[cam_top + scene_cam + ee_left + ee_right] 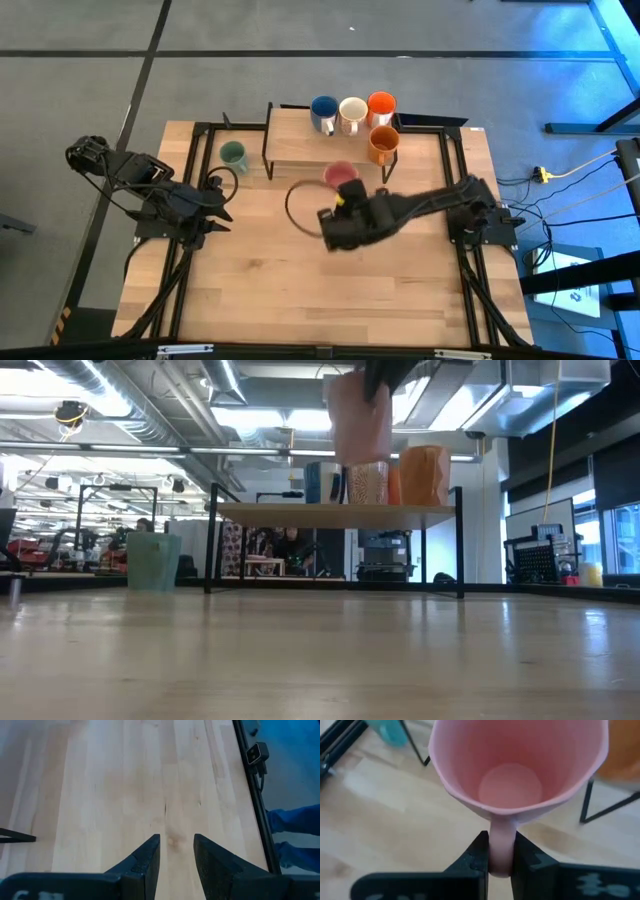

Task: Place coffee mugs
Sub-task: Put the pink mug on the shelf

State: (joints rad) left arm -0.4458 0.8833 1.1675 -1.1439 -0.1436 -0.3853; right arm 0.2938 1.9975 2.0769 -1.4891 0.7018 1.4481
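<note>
My right gripper is shut on a pink mug and holds it in the air over the table's middle, just in front of a low wooden shelf. On the shelf stand a blue mug, a white mug, an orange-red mug and an orange-brown mug. A green mug stands on the table to the left of the shelf. My left gripper waits open over the left of the table, nothing between its fingers. My right gripper pinches the pink mug's handle between its two fingers, which lie across the handle. They come slanting down from the table's right and near side. The mug is lifted clear of the table, mouth up, at about the height of the mugs on the shelf.
The shelf stands on thin black legs at the table's far side. A thin dark cable hangs in a loop from the right arm. The bare wooden table top stretches toward the near edge.
</note>
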